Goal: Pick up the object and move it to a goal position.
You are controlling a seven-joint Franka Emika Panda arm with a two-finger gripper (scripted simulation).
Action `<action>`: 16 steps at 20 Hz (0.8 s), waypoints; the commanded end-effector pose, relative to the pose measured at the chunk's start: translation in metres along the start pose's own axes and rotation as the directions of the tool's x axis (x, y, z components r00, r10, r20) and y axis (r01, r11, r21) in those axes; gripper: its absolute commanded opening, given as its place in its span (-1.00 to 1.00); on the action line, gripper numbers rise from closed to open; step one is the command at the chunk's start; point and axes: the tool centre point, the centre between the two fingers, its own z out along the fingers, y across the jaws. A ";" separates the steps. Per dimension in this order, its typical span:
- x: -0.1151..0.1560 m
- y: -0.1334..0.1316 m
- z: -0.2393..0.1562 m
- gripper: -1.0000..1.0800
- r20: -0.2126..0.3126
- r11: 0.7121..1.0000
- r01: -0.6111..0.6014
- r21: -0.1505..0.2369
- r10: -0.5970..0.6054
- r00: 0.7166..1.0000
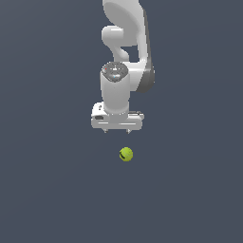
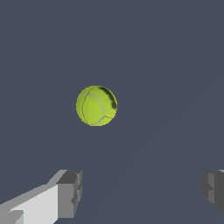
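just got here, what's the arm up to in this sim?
A single Panda arm is going after a small yellow-green ball that lies alone on the flat dark surface. The tool hangs above the surface with its jaws spread wide and nothing between them. In the exterior view the ball sits just below the tool and slightly to that view's right; the wrist view shows it clear of both fingers. No grasp yet, and no goal marker is visible.

The bench (image 1: 47, 190) is a plain, dark slate-grey surface filling both views. A single yellow-green ball (image 1: 126, 154) appears to rest directly on it, showing a faint seam and a small black mark.
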 end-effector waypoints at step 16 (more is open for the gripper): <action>0.005 -0.033 -0.005 0.92 -0.007 0.997 0.070 0.014 -0.070 0.998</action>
